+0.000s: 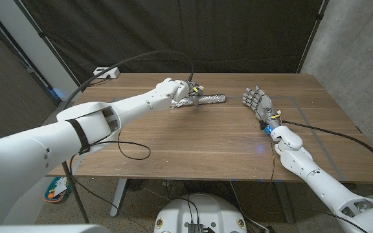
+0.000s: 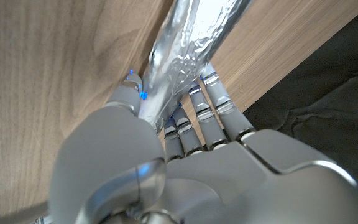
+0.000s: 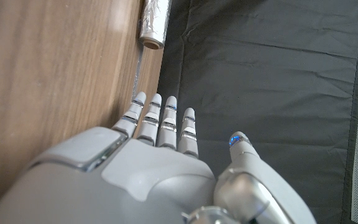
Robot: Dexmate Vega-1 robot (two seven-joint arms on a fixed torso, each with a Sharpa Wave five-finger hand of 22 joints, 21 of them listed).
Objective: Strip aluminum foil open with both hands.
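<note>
The foil roll (image 1: 203, 100) lies crosswise on the table, gripped by the left hand (image 1: 181, 92), free end pointing at the spread-fingered right hand (image 1: 256, 101) nearby.

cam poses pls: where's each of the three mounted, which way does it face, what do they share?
Head view: on the robot's head, looking down over the table; both arms, left hand on the foil roll, right hand open.
Left wrist view: along the left hand, which grips the foil roll.
Right wrist view: along the right hand toward the roll's end.
Shared: the foil roll, in all three.
</note>
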